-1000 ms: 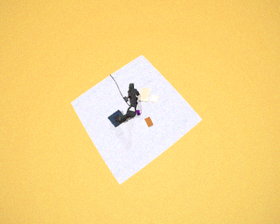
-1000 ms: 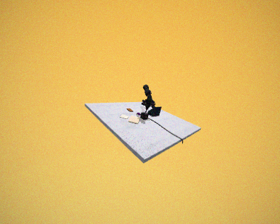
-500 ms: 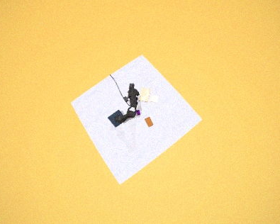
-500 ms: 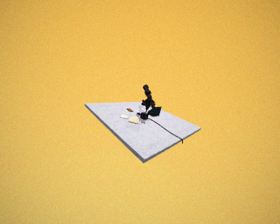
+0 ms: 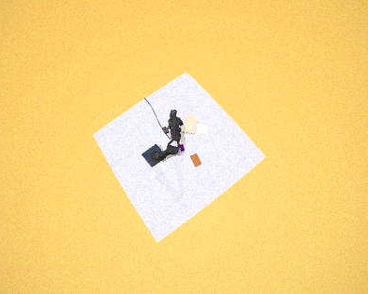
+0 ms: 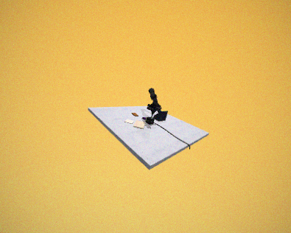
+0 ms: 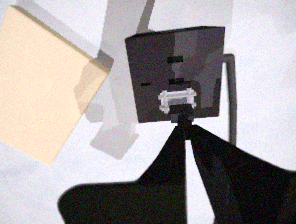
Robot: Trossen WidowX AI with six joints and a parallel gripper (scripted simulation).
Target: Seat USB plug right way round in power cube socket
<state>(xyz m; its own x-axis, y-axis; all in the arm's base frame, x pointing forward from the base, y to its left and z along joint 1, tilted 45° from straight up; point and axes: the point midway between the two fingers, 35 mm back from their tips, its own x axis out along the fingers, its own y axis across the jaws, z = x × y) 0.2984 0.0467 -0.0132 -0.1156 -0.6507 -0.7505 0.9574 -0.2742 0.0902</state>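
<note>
The dark power cube (image 7: 145, 60) (image 6: 149, 121) (image 5: 165, 130) stands on the table, with dark slots in its top. A pale outline (image 7: 162, 101) surrounds a socket near the cube's edge closest to the fingers. My gripper (image 7: 185, 131) is shut on the small black USB plug (image 7: 181, 108), whose front end is over or in that outlined socket. The fingers partly cover the plug. How deep it sits and which way round it is cannot be told.
A cream block (image 7: 50, 85) (image 5: 191, 124) (image 6: 138, 124) and a white piece (image 5: 202, 129) (image 6: 129, 121) lie beside the cube. Also present are a purple item (image 5: 182, 148), an orange block (image 5: 196, 160) (image 6: 135, 114) and a dark square (image 5: 148, 153) (image 6: 162, 116). A cable (image 7: 231, 100) (image 6: 172, 135) runs to the table's edge.
</note>
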